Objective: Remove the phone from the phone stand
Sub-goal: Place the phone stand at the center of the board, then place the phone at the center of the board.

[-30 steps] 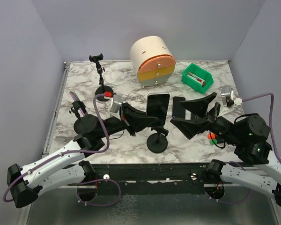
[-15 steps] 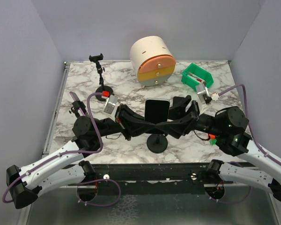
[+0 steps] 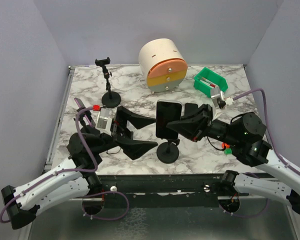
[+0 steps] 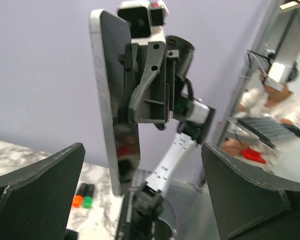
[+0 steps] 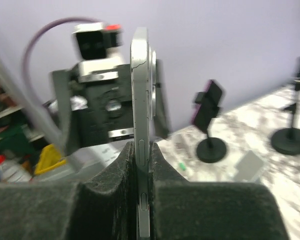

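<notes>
The dark phone (image 3: 167, 119) stands upright over the phone stand's round base (image 3: 168, 152); the stand's clamp is hidden behind it. My right gripper (image 3: 179, 123) reaches in from the right and is shut on the phone. In the right wrist view both pads pinch the phone's thin edge (image 5: 141, 165). My left gripper (image 3: 142, 133) is open to the left of the phone and clear of it. In the left wrist view the phone (image 4: 112, 105) is edge-on between my wide-spread fingers (image 4: 37, 192), with parts of my right arm below it.
A second stand (image 3: 109, 80) is at the back left, with a round cream drum (image 3: 162, 64) and a green bin (image 3: 210, 82) behind. Another dark phone (image 3: 191, 108) lies flat behind my right gripper. Red and green markers (image 3: 226, 147) lie near the right arm.
My left gripper has let go of the phone, opened wide and pulled back to the left. My right gripper moved in from the right and closed on the phone.
</notes>
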